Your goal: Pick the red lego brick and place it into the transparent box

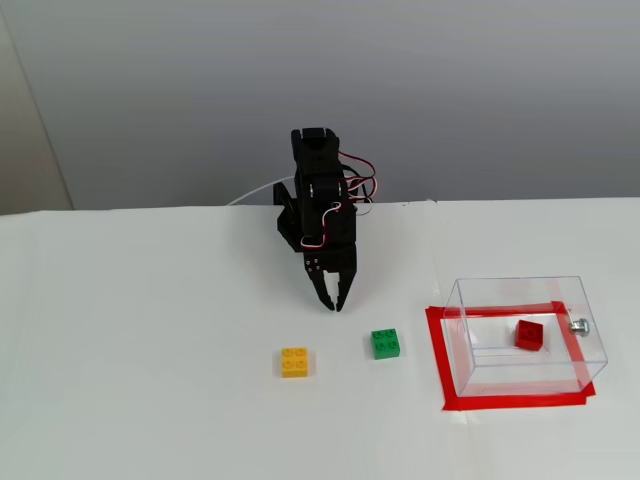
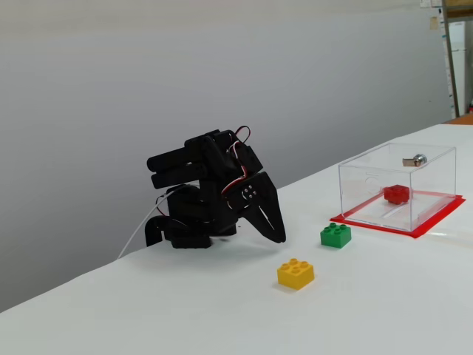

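The red lego brick (image 1: 529, 335) (image 2: 396, 194) lies inside the transparent box (image 1: 500, 372) (image 2: 367, 194), which stands on a red taped outline at the right in both fixed views. A small silver knob (image 1: 579, 325) sits on the box's right wall. My black gripper (image 1: 333, 305) (image 2: 279, 238) hangs folded close to the arm's base, pointing down at the table, shut and holding nothing. It is well to the left of the box.
A green brick (image 1: 385, 343) (image 2: 335, 235) and a yellow brick (image 1: 294, 362) (image 2: 295, 273) lie on the white table in front of the gripper. The arm's base (image 2: 191, 225) stands at the table's back edge against a grey wall.
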